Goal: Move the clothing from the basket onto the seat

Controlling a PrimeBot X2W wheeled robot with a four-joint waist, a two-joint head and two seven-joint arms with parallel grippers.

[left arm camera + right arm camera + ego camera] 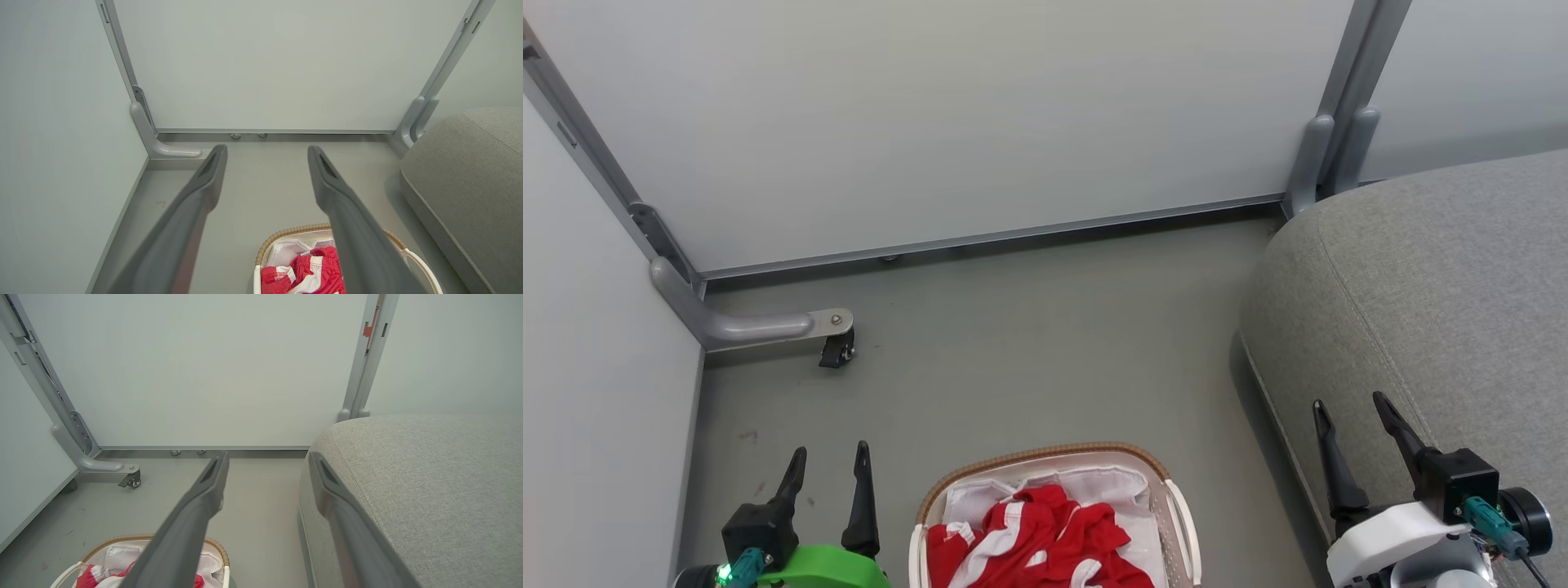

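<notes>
Nothing moved yet, we judge: the seat (1437, 286) is bare where we see it, and the basket (1045, 452), on the floor just off its left side, holds the red clothing (1045, 531). Left pincer (832, 451) hangs spread just left of the basket, and right pincer (1347, 400) hangs spread over the seat's edge, both empty.

Red clothing (1045, 539) bunched in basket (1180, 523); grey seat (1429, 294) right — bare.

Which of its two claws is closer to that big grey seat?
The right one. The right gripper hangs by the seat's edge. The left gripper is on the other side of the basket, above the floor.
</notes>
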